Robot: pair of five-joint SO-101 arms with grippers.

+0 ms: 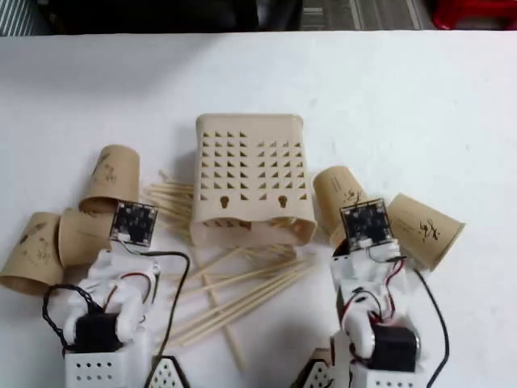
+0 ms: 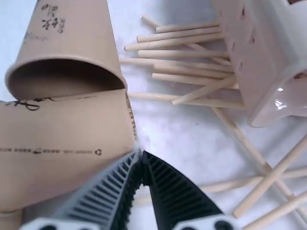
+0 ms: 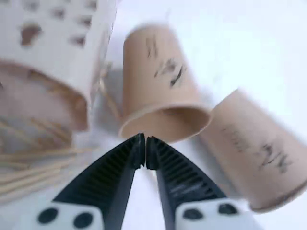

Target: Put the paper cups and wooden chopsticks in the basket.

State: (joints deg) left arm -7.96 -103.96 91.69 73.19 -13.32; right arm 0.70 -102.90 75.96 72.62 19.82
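basket (image 1: 250,174) lies tipped, chopsticks (image 1: 242,283) strewn at its mouth. paper cups (image 1: 109,178) lie either side. left fingers (image 2: 105,191) and right fingers (image 3: 177,172) closed, empty.

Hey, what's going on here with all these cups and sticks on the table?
Two robot arms are meant to tidy this into the basket. Nothing is held: the left pincer and the right pincer are both shut and empty, each beside fallen paper cups. Wooden chopsticks lie scattered around it.

We are holding our left gripper (image 2: 140,157), tips meeting, against toppled paper cups (image 2: 62,139); wooden chopsticks (image 2: 187,52) are lying scattered beside the basket (image 2: 268,57).
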